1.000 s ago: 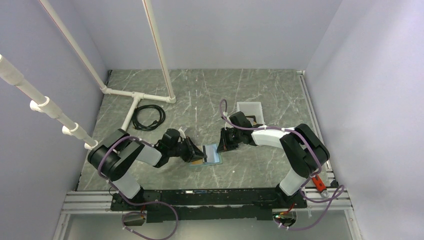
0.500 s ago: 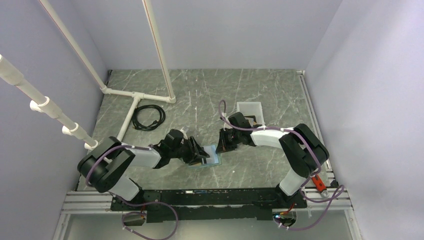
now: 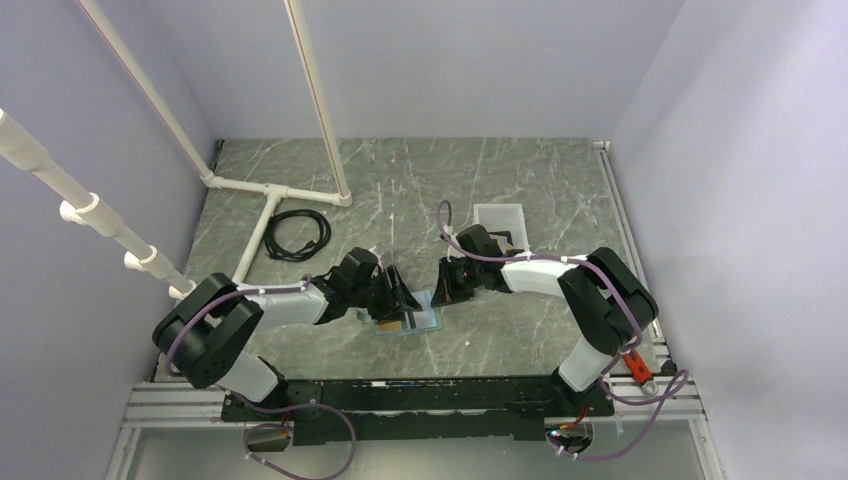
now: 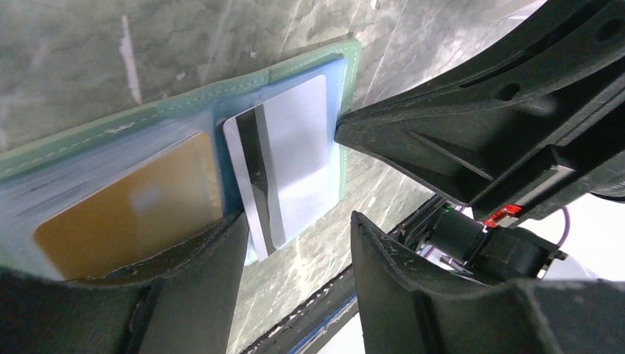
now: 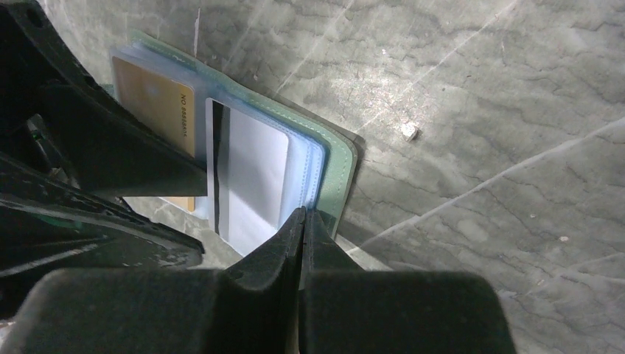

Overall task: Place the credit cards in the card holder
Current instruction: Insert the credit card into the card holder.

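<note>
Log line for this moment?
left gripper: jaws open over white card | right gripper: jaws shut, tips at wallet edge | orange card: beside white card on open wallet

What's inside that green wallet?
Two cards on the wallet's blue lining: an orange card and a pale card with a dark stripe, jutting past the edge. The left gripper covers the orange card's corner; anything beneath is hidden.

Black cable coil [image 3: 297, 234] lies beside white pipes [image 3: 262, 196]; white bin [image 3: 500, 222] apart.

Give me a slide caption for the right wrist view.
Shut right pincer at the edge of the open card holder; white card and orange card lie on its blue inside.
</note>
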You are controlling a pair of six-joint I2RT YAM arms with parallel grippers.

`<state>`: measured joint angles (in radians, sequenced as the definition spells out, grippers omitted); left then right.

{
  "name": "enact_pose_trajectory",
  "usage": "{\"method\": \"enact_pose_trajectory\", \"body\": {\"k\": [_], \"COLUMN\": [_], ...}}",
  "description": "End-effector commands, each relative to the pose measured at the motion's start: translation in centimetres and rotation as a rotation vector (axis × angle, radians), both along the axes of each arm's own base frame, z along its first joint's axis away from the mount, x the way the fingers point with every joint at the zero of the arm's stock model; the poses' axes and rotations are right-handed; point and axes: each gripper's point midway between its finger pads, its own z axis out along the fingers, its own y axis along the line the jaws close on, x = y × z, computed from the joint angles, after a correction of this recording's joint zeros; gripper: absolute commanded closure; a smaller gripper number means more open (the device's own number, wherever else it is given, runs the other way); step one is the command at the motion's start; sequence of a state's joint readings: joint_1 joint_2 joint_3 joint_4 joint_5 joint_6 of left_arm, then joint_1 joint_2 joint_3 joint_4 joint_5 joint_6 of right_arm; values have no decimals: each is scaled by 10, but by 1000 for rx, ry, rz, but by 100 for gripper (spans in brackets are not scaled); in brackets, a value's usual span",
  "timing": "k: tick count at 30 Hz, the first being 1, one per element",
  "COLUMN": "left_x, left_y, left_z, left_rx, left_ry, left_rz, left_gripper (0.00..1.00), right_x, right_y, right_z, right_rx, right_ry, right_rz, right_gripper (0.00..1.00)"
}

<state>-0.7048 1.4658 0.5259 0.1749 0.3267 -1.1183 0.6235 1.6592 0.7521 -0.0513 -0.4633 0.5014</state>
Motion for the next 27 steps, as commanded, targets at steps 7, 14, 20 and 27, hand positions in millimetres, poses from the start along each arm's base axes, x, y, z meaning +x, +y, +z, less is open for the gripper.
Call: {"method": "enact_pose_trajectory", "body": {"k": [7,14,20,27], "left_x": [-1,-7,-16,-23], "left_y": [-24,-8,-1,53], "left_z": [-6,-2,29,72], "left_rx": [89,169,180,355], "left_ry": [-60,-83,-128,-189], "left_rz": [-93,-138,-229,-218], "left_gripper": [41,37,30,17], "right_x": [-19,-19,-14,-17], "right_y": [-7,-12,-20,-14], "right_z": [-16,-10,11,15], "right_rx": [-47,-65,-92,-56], "right_ry": [54,36,-22,-12], "right_rz": [16,12,3,24], "right_gripper": [100,91,73,63]}}
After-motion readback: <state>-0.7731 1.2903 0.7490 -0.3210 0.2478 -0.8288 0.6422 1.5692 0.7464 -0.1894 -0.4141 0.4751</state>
